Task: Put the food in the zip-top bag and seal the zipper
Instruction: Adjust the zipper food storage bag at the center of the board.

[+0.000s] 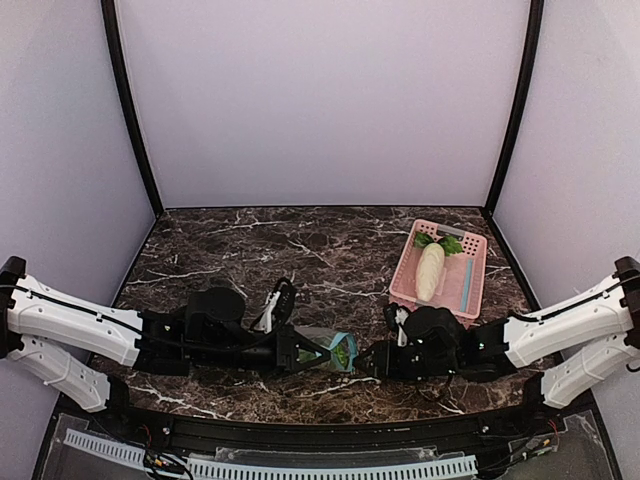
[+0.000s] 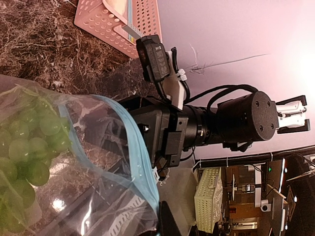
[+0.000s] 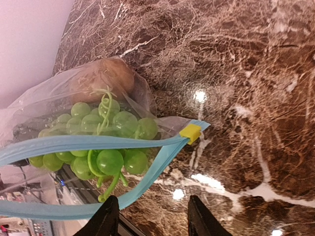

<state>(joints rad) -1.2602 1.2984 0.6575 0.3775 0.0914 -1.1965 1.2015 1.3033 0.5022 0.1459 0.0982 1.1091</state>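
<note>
The clear zip-top bag lies on the marble between the two arms, with its mouth gaping toward my right gripper. The food inside is a bunch of green toy grapes and a brown lump behind them. The teal zipper splits into two strips that meet at a yellow slider. My left gripper is shut on the bag's teal edge. The right gripper stands open just short of the mouth. Its left fingertip is by the lower strip and nothing is between the fingers.
A pink perforated basket at the back right holds a white radish with green leaves. The right arm's wrist and camera fill the middle of the left wrist view. A black rail runs along the near table edge.
</note>
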